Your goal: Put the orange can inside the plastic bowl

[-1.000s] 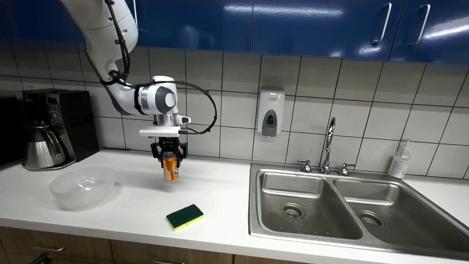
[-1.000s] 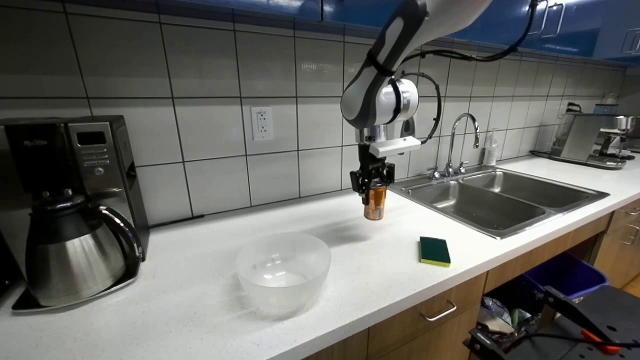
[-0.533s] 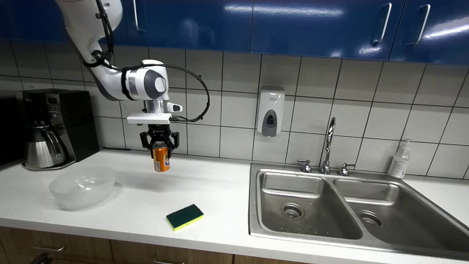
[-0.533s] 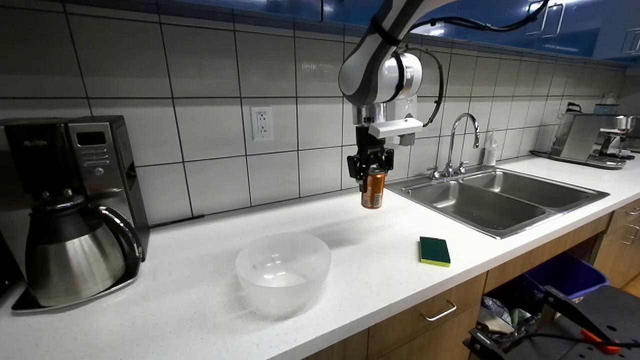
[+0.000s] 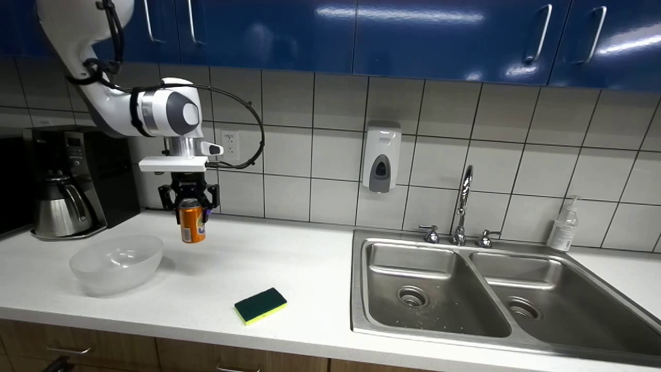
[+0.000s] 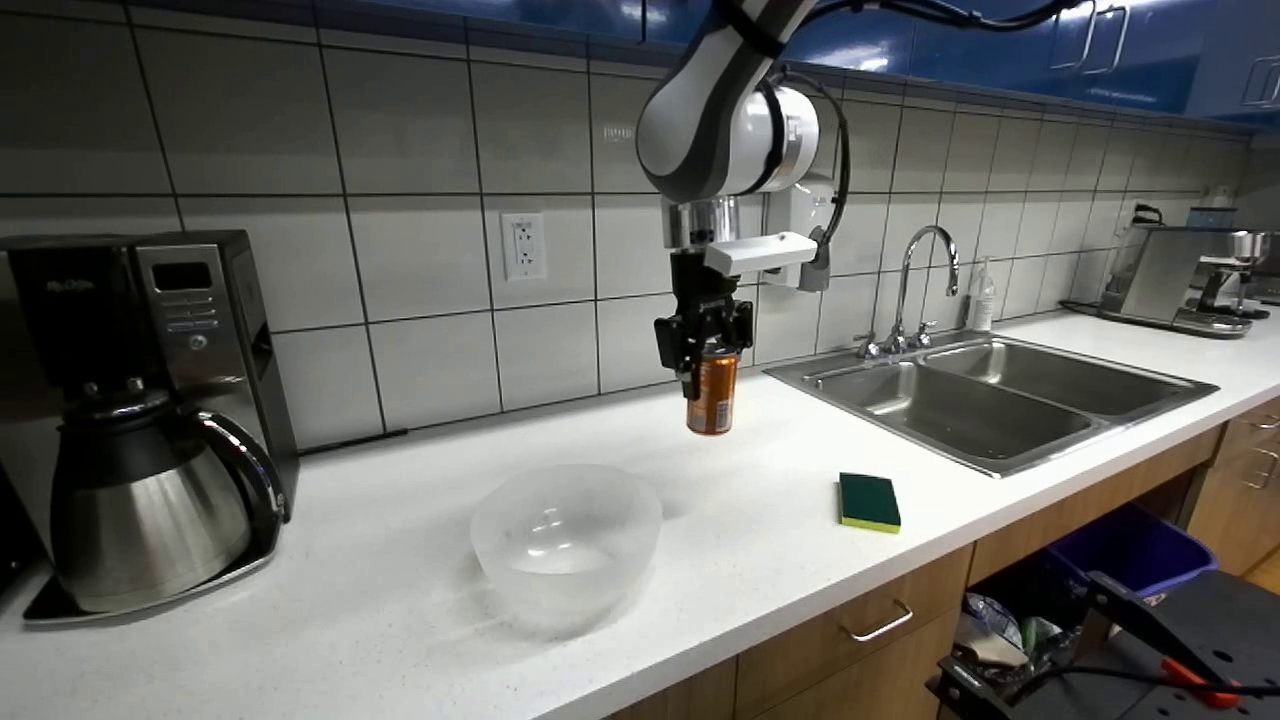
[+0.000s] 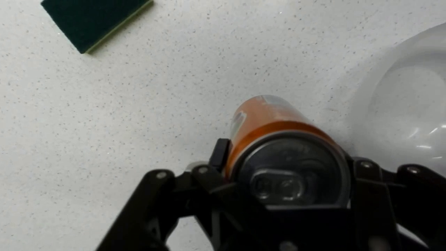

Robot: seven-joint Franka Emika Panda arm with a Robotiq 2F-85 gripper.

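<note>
In an exterior view, bowl stands left of sponge, both toward front edge of counter; sink lies right of sponge; gripper holds can above counter, right of bowl.

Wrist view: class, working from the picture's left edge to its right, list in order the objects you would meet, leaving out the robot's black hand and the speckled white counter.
Flat dark-green-and-yellow sponge → cylindrical orange metal can → round clear plastic bowl
</note>
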